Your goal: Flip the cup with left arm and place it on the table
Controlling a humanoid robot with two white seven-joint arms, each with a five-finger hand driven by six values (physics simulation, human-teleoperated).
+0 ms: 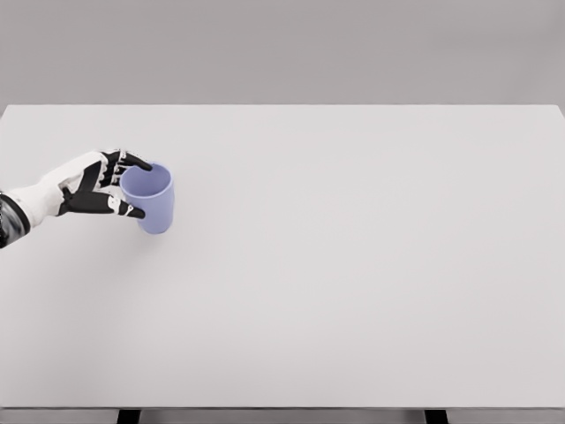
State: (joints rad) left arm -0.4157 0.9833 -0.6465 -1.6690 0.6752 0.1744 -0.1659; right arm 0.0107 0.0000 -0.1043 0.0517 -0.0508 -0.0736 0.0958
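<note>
A light blue cup (154,201) is held mouth-up just above the white table (353,265) at the left side. My left hand (124,185) comes in from the left edge and sits against the cup's left side near the rim. Its black fingers curl around the cup, one finger above the rim's far edge and the thumb at the near side. The cup's base appears to be a little above the table surface. My right arm is out of sight.
The table's far edge runs across the top of the view and its near edge along the bottom. Two dark table legs (129,416) show below the front edge.
</note>
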